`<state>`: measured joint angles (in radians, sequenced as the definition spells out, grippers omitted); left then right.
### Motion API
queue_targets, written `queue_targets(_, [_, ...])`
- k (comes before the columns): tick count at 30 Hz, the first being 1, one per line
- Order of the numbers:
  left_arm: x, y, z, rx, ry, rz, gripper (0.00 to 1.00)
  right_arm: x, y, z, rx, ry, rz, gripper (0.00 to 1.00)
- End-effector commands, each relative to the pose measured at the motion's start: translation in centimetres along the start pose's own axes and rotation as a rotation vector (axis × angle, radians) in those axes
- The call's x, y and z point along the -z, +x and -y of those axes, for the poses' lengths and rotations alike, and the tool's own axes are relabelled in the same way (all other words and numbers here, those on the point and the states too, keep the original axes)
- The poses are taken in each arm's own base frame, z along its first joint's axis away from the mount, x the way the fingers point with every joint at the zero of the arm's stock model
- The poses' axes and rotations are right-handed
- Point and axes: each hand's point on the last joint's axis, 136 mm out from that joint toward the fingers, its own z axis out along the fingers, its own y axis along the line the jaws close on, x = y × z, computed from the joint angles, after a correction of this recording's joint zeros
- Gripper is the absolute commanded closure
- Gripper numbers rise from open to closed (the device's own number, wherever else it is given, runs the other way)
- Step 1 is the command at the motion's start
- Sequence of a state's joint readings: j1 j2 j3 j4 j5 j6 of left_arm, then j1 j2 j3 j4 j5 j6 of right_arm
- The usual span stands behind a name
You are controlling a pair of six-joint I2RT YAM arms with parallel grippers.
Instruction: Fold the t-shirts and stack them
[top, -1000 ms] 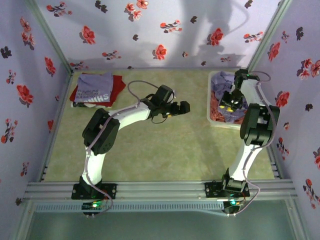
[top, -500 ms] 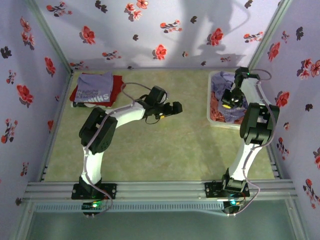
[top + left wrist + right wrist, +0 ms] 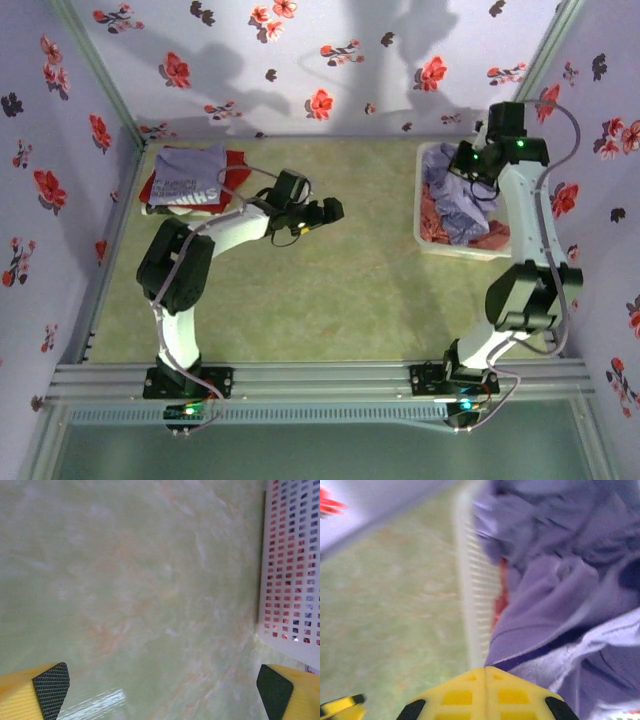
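Lettering: one entry, not legible.
We record white lettering, set in a few lines, on the folded purple t-shirt [image 3: 190, 172] that lies uppermost on the stack at the far left corner of the table [image 3: 330, 300]; its characters are too small for us to read.

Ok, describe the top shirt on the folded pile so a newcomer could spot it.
On the table, go to the far left corner, opposite the white basket. The folded purple shirt there bears white lettering and lies on a red shirt, whose edges peek out.
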<state>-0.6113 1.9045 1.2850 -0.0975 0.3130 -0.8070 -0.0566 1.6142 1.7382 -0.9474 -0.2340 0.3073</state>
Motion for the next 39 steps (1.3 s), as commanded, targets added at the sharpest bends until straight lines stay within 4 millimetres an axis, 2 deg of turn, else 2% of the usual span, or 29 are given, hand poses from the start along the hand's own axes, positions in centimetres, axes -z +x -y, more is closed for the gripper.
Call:
queue_targets(1, [2.5,-0.7,-0.4,-0.030,-0.022,0.035,0.01,4.3,-1.4,-6.3,0.086,-0.176,0.098,1.00])
queue_targets(6, [4.5,-0.7,-2.2,0.000,-0.060,0.052,0.01,10.1,-0.4,-15.0,0.196,-0.398,0.163,1.00])
queue_targets(8, [5.6,-0.9,-3.1,0.012,-0.079,0.066,0.01,13.0,0.7,-18.9,0.266,-0.492,0.201,1.00])
queue_targets(11, [7.9,-1.7,-4.6,0.030,-0.114,0.111,0.01,16.5,2.7,-23.5,0.370,-0.594,0.240,1.00])
queue_targets(14, [10.5,-2.4,-6.3,0.046,-0.154,0.148,0.01,18.3,4.4,-26.1,0.453,-0.622,0.257,1.00])
queue_targets(16, [11.9,-2.6,-7.0,0.051,-0.174,0.159,0.01,17.3,4.9,-26.4,0.439,-0.607,0.224,1.00])
queue_targets(19, [13.5,-2.3,-7.7,0.046,-0.198,0.163,0.01,13.1,5.1,-23.9,0.392,-0.438,0.186,0.90])
queue_targets(22, [13.8,-1.8,-7.2,0.034,-0.178,0.157,0.01,8.0,5.2,-19.1,0.375,-0.182,0.158,0.75])
queue_targets(24, [13.0,-1.4,-6.0,0.006,-0.131,0.146,0.01,5.0,5.0,-15.2,0.332,-0.035,0.117,0.69])
queue_targets(27, [9.8,-0.3,-2.5,-0.056,-0.001,0.054,0.01,1.0,4.6,-9.7,0.187,0.044,0.031,0.61])
queue_targets(29, [6.9,0.2,0.1,-0.068,0.074,-0.004,0.01,-1.7,4.5,-5.7,0.108,0.085,-0.004,0.46])
queue_targets(32, [2.7,0.7,4.0,-0.187,0.116,-0.033,0.01,-4.3,4.5,-0.3,0.041,0.178,-0.049,0.43])
queue_targets(35, [-1.8,1.4,6.3,-0.298,0.083,-0.073,0.01,-6.3,4.4,3.6,0.026,0.259,-0.093,0.42])
queue_targets(39, [-7.3,2.0,8.8,-0.305,0.149,-0.130,0.01,-8.3,4.0,6.4,-0.008,0.289,-0.140,0.41])
